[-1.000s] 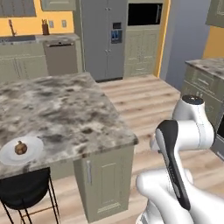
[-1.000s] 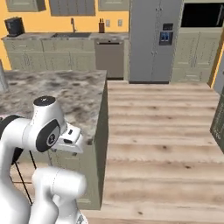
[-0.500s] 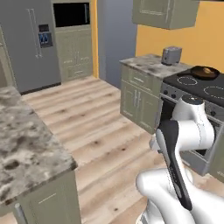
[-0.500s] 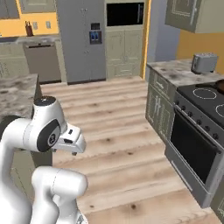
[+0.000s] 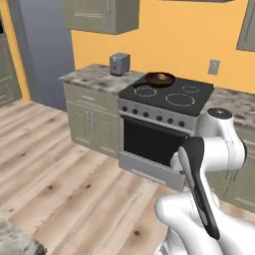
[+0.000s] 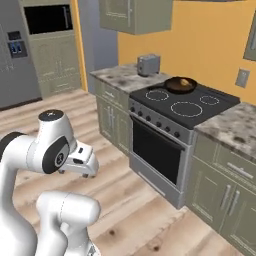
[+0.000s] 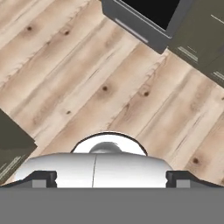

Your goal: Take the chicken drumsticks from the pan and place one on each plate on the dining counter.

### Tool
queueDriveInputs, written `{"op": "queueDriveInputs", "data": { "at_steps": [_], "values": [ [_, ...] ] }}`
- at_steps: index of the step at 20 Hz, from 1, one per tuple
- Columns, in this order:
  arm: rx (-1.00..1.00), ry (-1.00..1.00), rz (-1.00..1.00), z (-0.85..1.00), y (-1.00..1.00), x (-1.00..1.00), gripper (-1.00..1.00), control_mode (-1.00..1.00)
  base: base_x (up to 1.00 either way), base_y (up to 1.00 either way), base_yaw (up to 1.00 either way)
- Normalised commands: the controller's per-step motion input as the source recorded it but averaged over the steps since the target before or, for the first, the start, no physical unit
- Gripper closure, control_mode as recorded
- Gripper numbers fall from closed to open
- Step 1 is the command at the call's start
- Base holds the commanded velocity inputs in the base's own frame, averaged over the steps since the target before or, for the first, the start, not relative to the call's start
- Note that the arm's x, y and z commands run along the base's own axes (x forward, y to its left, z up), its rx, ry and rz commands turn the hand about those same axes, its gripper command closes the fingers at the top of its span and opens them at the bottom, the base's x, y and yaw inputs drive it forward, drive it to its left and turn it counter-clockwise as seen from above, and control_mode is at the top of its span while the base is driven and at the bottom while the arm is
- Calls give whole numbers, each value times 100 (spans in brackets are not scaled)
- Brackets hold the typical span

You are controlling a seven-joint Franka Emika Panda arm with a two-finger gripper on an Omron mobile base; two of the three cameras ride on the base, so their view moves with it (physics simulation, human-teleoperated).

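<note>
The black pan [image 5: 159, 78] [image 6: 180, 84] sits on the back left burner of the stove [image 5: 167, 97] [image 6: 184, 107]. Golden-brown chicken drumsticks [image 5: 162, 76] [image 6: 184, 81] lie inside it; I cannot tell how many. My gripper [image 6: 75, 171] [image 7: 112, 179] hangs folded close to the base, pointing down at the wooden floor, far from the pan. Its dark fingertips [image 7: 43, 179] stand wide apart with nothing between them, so it is open. A mottled corner of the dining counter [image 5: 17, 244] shows at the lower left. The plates are out of view.
A grey toaster [image 5: 119, 63] [image 6: 148, 64] stands on the narrow marble counter [image 5: 92, 74] left of the stove. Grey-green cabinets [image 6: 227, 190] run under a second counter stretch on the right. Bare wooden floor [image 5: 64, 179] lies between the base and the oven door [image 6: 155, 150].
The whole picture has swung from the dining counter across the kitchen to the stove, so the base has turned. The arm keeps the same folded pose.
</note>
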Motion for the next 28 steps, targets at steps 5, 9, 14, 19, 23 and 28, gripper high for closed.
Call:
{"op": "queueDriveInputs", "data": {
  "at_steps": [5, 9, 14, 19, 23, 28],
  "values": [
    [0, 0, 0, 0, 0, 0, -100, 100, 84, 27, -47],
    [0, 0, 0, 0, 0, 0, -100, 100, 86, 32, -51],
    [0, 0, 0, 0, 0, 0, -100, 100, 97, 43, -35],
    [0, 0, 0, 0, 0, 0, -100, 100, 100, 34, -4],
    [0, 0, 0, 0, 0, 0, -100, 100, 100, 23, 7],
    [0, 0, 0, 0, 0, 0, -100, 100, 92, 39, -35]
  ]
}}
